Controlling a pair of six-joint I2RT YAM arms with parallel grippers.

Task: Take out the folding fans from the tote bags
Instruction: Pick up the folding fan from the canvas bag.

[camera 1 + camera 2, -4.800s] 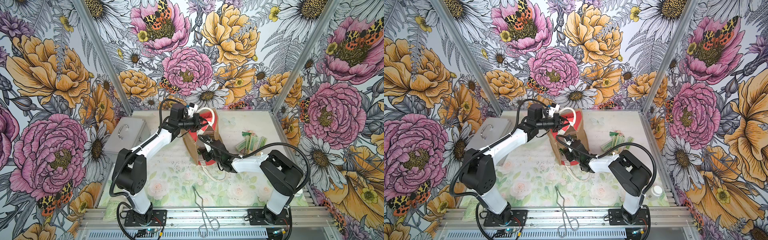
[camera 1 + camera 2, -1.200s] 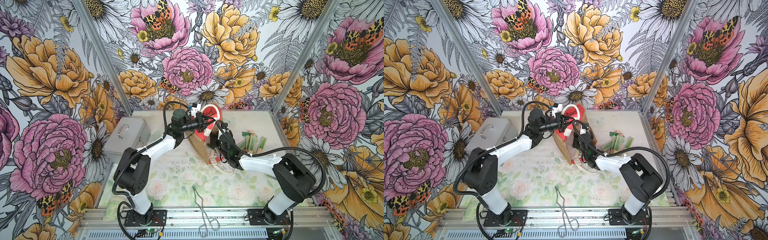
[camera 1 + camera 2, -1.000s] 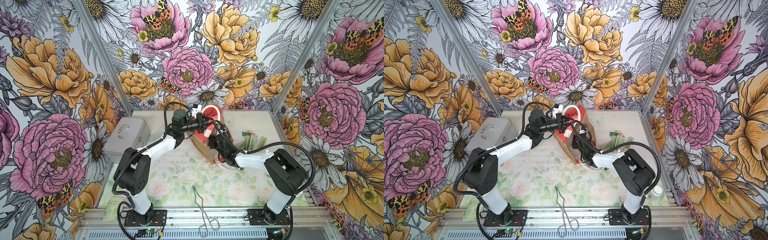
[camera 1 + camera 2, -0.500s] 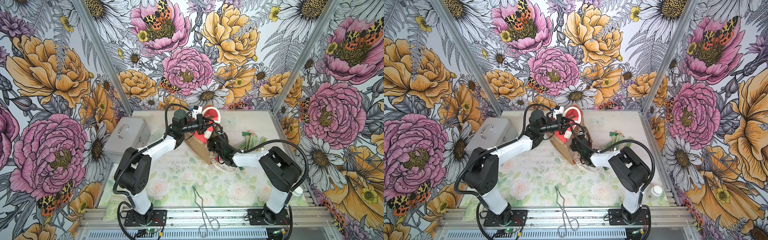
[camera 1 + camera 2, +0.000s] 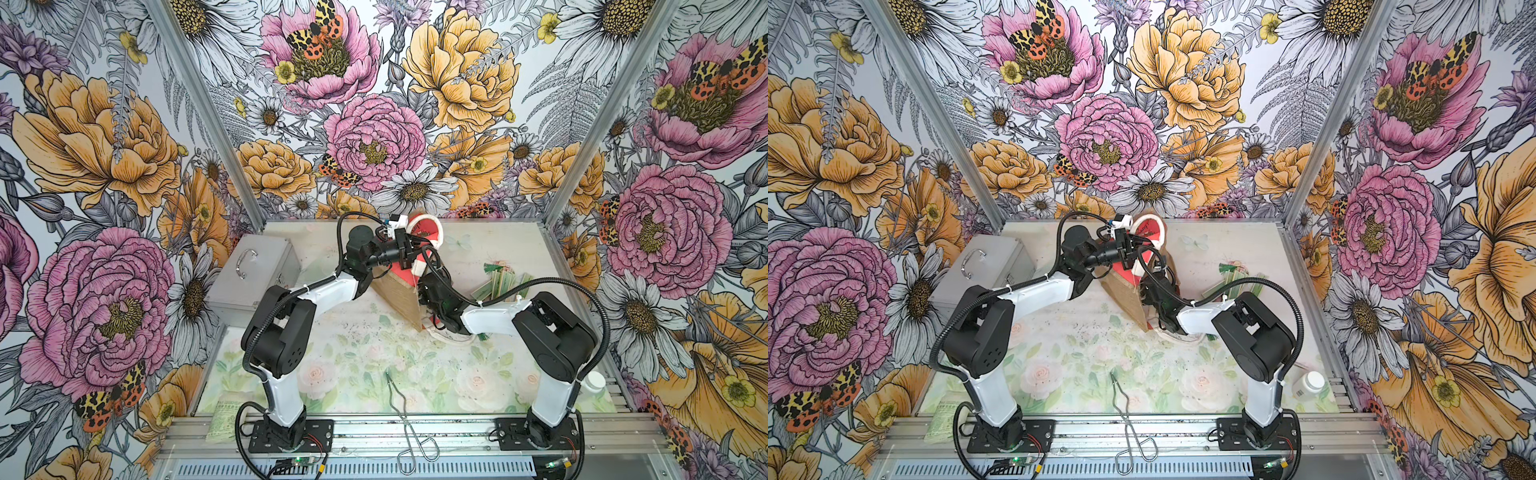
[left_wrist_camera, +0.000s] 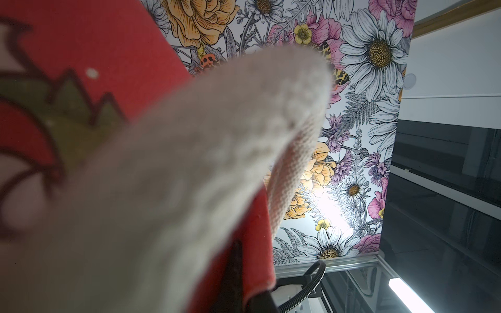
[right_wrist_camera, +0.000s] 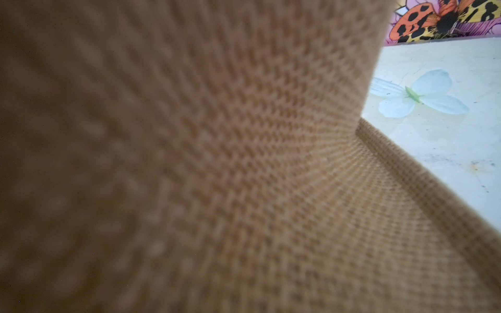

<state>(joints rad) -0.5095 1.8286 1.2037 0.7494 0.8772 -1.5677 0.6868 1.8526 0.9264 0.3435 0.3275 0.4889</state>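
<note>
The tote bag stands tipped on the mat, tan jute side facing front. My left gripper is shut on its red upper edge by the white rope handle. The left wrist view shows that red panel, the handle and one black finger under the fabric. My right gripper is pushed in at the bag's right side, fingers hidden. Its wrist view is filled with jute. Several green folding fans lie on the mat to the right.
A grey metal case sits at the back left. Metal tongs lie at the front edge. A white bottle stands by the right arm's base. The bag's second rope handle trails on the mat under the right forearm.
The right arm has folded in and pushed its gripper further against the bag. The bag has shifted a little to the right and tipped more, still hanging from the left gripper.
</note>
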